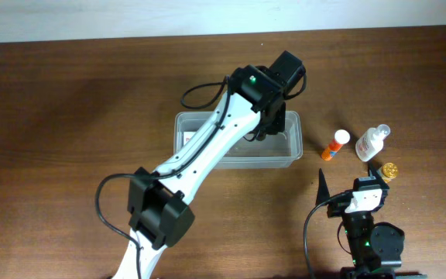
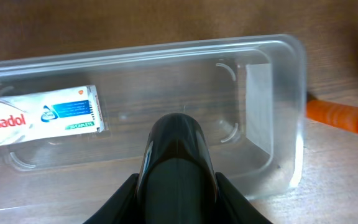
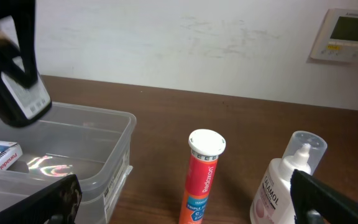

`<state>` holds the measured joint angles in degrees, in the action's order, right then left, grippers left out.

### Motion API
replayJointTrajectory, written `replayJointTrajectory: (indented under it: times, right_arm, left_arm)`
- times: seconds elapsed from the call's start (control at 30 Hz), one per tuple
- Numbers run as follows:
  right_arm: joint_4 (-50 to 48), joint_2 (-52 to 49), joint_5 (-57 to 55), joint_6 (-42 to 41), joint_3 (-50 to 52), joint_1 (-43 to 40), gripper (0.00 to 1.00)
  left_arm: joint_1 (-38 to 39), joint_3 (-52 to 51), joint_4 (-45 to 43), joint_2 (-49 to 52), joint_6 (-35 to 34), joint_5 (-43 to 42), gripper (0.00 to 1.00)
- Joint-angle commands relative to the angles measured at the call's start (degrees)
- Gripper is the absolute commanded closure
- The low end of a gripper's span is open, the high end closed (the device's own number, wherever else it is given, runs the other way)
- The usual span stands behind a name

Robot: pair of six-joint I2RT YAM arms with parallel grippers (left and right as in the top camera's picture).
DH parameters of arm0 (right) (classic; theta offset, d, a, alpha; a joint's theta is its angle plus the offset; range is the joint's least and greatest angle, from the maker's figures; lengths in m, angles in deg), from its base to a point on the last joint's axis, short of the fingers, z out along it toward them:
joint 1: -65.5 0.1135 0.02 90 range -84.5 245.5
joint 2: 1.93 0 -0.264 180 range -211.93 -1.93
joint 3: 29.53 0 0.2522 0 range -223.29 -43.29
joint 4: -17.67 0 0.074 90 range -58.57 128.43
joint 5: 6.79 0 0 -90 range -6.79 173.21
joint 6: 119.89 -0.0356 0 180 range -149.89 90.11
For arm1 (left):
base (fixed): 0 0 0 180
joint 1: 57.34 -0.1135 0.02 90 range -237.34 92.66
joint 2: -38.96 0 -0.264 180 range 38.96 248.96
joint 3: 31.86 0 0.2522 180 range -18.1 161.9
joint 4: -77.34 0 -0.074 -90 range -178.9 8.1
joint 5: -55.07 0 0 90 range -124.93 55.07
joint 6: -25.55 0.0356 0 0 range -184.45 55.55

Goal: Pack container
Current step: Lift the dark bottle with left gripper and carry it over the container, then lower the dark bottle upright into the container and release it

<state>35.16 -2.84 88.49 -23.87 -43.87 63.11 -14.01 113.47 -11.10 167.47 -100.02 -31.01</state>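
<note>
The clear plastic container (image 1: 238, 163) stands mid-table; it also shows in the left wrist view (image 2: 166, 53) and the right wrist view (image 3: 104, 124). A white Panadol box (image 2: 39, 115) lies flat in its left end. My left gripper (image 2: 178, 190) is shut on a dark glossy bottle (image 2: 178, 149) and holds it above the container's right half; it shows in the overhead view (image 1: 273, 116). My right gripper (image 3: 185, 199) is wide open and empty, well above the table, facing an orange tube (image 3: 202, 180) and a white clear-capped bottle (image 3: 288, 180).
In the overhead view the orange tube (image 1: 335, 145) and the white lotion bottle (image 1: 372, 142) stand right of the container, with a small gold-topped item (image 1: 389, 170) beside them. The right arm's base is at the front right. A wall runs behind the table.
</note>
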Motion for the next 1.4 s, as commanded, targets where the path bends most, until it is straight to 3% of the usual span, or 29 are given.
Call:
replayJointTrajectory:
  times: [0.0,0.67,1.37]
  right_arm:
    - [0.4,0.5,-0.1,-0.3,0.3,-0.4,0.02]
    - [0.4,0.5,-0.1,-0.3,0.3,-0.4,0.02]
    - [0.4,0.5,-0.1,-0.3,0.3,-0.4,0.02]
  left_arm:
    - [-0.2,0.5,0.2,2.5,-1.3,1.1,0.76]
    - [-0.7,0.5,-4.0,11.3,-4.3,0.2,0.76]
    - [-1.8,0.5,-5.7,11.3,-4.3,0.2,0.76]
